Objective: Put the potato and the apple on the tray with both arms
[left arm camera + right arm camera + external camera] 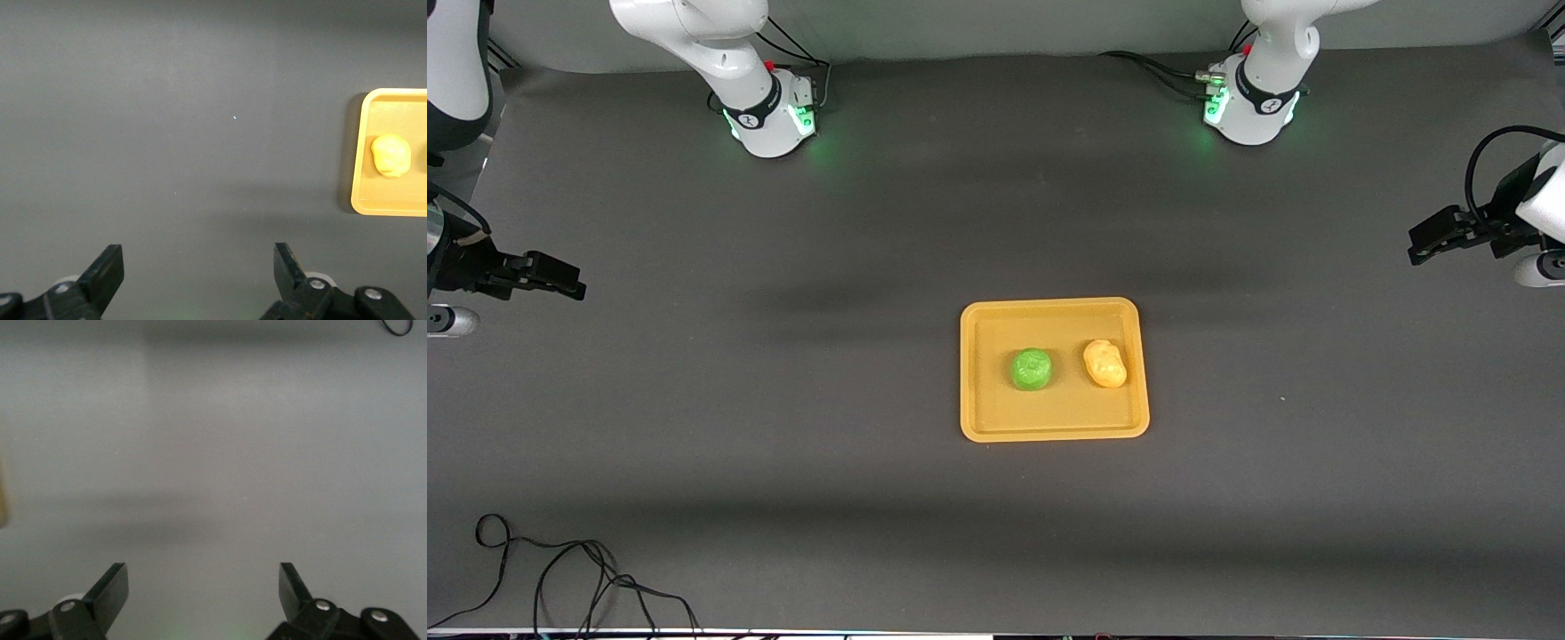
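Green apple [1032, 369], yellow-orange potato [1105, 364], orange-yellow tray [1054, 431].

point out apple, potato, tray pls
apple [1032, 368], front view, middle of its top.
potato [1105, 364], front view, middle of the lump.
tray [1054, 432], front view, rim on the edge nearest the camera.

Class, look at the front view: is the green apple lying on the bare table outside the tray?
No: the apple sits inside the tray, beside the potato, with the tray's rim all around both.
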You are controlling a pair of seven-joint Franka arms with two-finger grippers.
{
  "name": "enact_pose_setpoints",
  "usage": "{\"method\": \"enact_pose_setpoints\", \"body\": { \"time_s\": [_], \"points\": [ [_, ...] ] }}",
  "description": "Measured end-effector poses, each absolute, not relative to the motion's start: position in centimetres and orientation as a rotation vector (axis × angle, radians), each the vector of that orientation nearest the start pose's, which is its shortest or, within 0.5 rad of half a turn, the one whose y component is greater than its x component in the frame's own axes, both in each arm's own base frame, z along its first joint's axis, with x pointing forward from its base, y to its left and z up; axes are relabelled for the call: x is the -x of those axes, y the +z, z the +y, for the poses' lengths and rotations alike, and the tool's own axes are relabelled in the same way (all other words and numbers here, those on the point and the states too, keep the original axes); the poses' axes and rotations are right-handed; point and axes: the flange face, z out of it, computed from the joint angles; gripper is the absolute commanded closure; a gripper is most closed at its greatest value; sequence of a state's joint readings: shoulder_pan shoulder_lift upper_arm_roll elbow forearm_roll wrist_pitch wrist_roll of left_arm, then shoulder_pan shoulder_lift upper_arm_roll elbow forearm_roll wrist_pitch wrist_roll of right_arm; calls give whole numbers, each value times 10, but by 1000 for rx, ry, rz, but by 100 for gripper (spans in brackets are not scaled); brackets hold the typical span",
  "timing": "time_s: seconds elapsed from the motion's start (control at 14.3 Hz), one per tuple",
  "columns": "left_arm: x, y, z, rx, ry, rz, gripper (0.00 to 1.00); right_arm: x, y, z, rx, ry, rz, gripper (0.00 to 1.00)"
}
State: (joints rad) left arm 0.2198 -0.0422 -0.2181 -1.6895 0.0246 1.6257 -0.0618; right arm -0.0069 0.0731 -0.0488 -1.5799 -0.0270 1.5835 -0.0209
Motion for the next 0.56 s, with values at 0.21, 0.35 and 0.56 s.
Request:
{"method": "enact_pose_setpoints", "body": {
  "time_s": [0.21,0.35,0.56],
  "points": [
    [-544,596,1,3106,34,-97,0,-567,588,-33,3157,125,55,0],
    [-544,596,1,3106,34,-97,0,-565,590,-33,3155,132,56,0],
    [-544,596,1,3106,34,-97,0,-565,590,-33,3155,133,57,0]
  ]
}}
